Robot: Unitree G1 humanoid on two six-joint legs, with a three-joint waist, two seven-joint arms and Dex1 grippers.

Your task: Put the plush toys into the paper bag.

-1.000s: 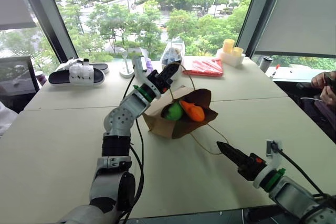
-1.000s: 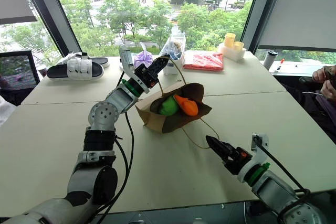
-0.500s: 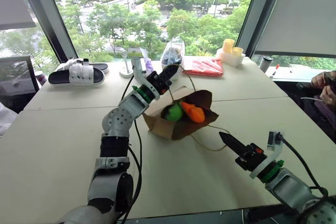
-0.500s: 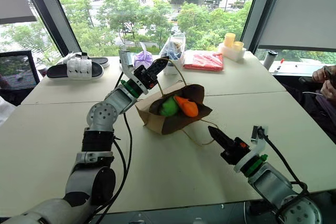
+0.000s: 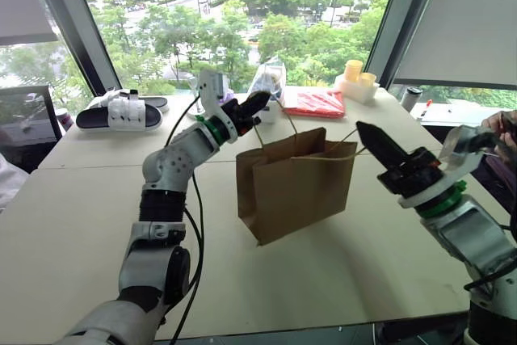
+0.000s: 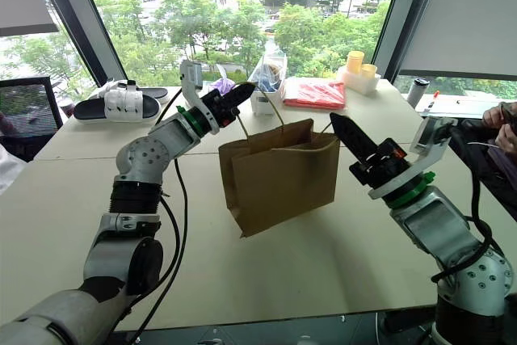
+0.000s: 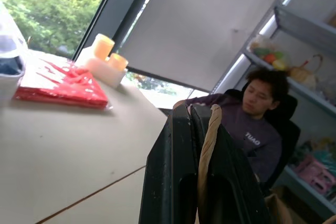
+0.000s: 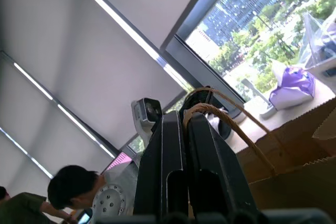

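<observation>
The brown paper bag (image 5: 295, 183) stands upright in the middle of the table, held up by its two cord handles. My left gripper (image 5: 257, 103) is shut on the far handle (image 7: 206, 150) above the bag's back left corner. At the bag's right top corner my right gripper (image 5: 365, 132) is shut on the near handle (image 8: 226, 124), whose cord runs taut to the bag's rim. The plush toys are hidden inside the bag.
Black-and-white slippers (image 5: 121, 111) lie at the far left. Behind the bag are a clear plastic bag (image 5: 266, 82), a purple bundle (image 8: 291, 85), a red packet (image 5: 313, 103) and yellow cups (image 5: 355, 78). A seated person (image 7: 252, 114) is at the table's right side.
My right gripper rose from the tabletop to the bag's top, pulling its handle. The bag went from lying open on its side to upright, hiding the green and orange toys.
</observation>
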